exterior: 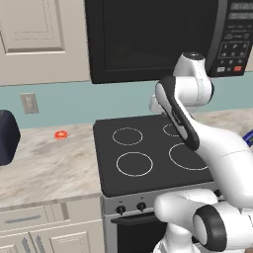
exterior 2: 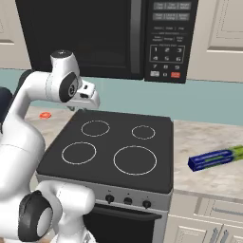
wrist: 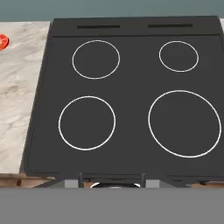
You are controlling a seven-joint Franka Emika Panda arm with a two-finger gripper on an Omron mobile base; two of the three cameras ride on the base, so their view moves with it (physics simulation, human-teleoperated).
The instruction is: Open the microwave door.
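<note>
Hanging over the front part of the stovetop (exterior 2: 114,149), the gripper (exterior 2: 84,97) points downward, well below the microwave (exterior 2: 107,38) and not touching anything. From the right base view I can see the white hand beside the arm's dark-ringed joint, but the fingertips are too small and hidden to make out, so I cannot tell how far the jaws stand apart or whether they hold anything.

The microwave is mounted above the stove, between pale cabinet doors (exterior: 34,37). Its door, the microwave door (exterior 2: 76,35), is a glossy black panel with a dark window, lying flush with the front of the box, closed. A long vertical bar handle (exterior 2: 136,35) runs down its right edge, just beside the grey keypad (exterior 2: 167,52) with a red button (exterior 2: 175,74) at the bottom.

Looking down along the hand, the four white burner rings sit on the black stovetop, with marbled counter (wrist: 19,87) to the left and a small red object (wrist: 2,41) near the wall. On the counter right of the stove lies a blue and green box (exterior 2: 216,159). A dark blue appliance (exterior: 7,138) stands at the far left, below a wall socket (exterior: 29,103).
</note>
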